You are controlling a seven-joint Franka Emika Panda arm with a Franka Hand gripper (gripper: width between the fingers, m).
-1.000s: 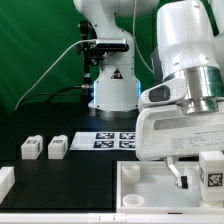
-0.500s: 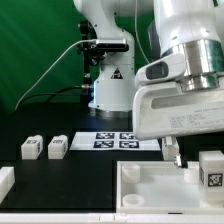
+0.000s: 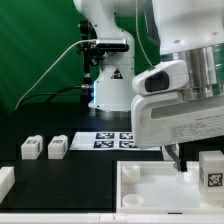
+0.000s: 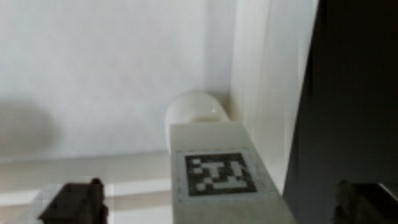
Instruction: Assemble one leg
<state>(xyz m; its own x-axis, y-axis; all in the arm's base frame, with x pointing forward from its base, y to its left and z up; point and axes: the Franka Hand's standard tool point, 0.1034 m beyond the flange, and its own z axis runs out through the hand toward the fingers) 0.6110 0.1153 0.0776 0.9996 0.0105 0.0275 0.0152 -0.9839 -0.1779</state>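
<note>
Black table point(image 3: 70, 178), green curtain point(image 3: 30, 40): the leg point(image 4: 214, 160) sits right under the gripper point(image 4: 217, 204).
Its fingers are wide apart, not touching. The leg looks small, light, hard and smooth, so pinch its flat sides.

Small white plastic leg block point(image 3: 211, 170), black-and-white square tag on its front, upright on white tray point(image 3: 140, 186), exterior view's right.
</note>
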